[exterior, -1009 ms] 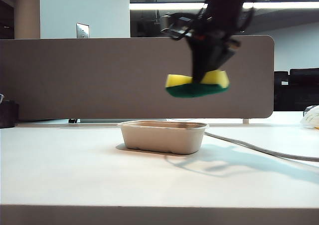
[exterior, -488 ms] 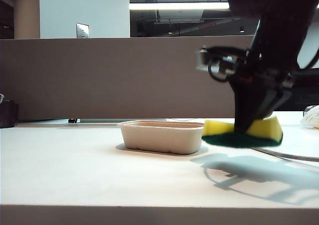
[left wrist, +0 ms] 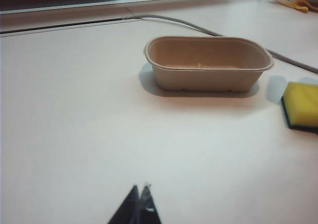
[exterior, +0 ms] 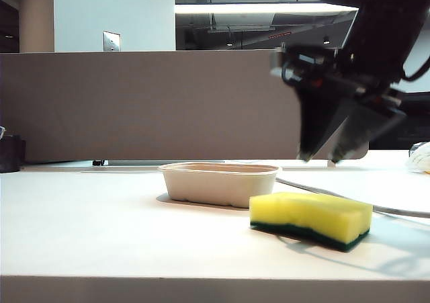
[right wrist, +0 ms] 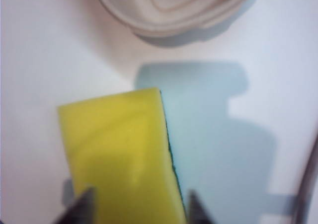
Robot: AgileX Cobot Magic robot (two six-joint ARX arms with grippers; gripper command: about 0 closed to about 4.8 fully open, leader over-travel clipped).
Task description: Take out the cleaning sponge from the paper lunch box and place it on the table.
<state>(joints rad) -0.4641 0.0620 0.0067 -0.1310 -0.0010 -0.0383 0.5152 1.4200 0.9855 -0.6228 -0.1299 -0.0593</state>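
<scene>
Sponge [exterior: 310,217] down flat on table [exterior: 101,236], box [exterior: 220,183] at its 10 o'clock; right gripper [exterior: 330,156] open above (lift straight, don't snag foam), left gripper [left wrist: 139,191] closed, parked near table's front.

A yellow sponge [right wrist: 121,152] lies flat on the white bench [right wrist: 35,60], yellow face up, a thin dark green edge showing along one side. The two dark fingertips [right wrist: 82,206] of the right end effector [right wrist: 139,209] stand spread, one on each side of the sponge. Near its other end sits part of a beige paper box [right wrist: 174,10]. A grey shadow falls on the bench beside the sponge.
</scene>
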